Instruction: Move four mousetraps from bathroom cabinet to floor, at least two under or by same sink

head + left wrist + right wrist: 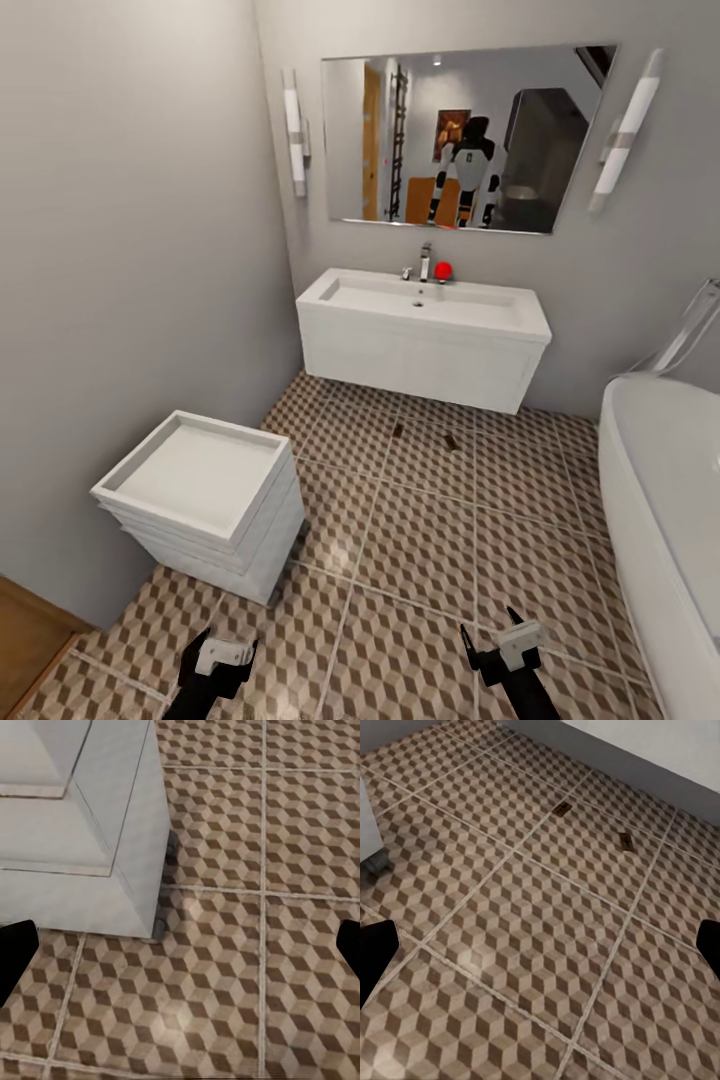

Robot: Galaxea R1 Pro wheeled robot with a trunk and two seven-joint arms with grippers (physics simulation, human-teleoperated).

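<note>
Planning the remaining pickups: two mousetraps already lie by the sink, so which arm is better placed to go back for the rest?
Neither clearly. The left gripper and right gripper are both open, empty and low over the floor. The two mousetraps lie before the sink.

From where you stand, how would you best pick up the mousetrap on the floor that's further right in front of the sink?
The mousetrap lies flat on the bathroom floor, clear of the sink. Probably come straight down from above and pinch across the board's narrow width, since it is thin and flat. Its wire parts are too small to make out.
</note>
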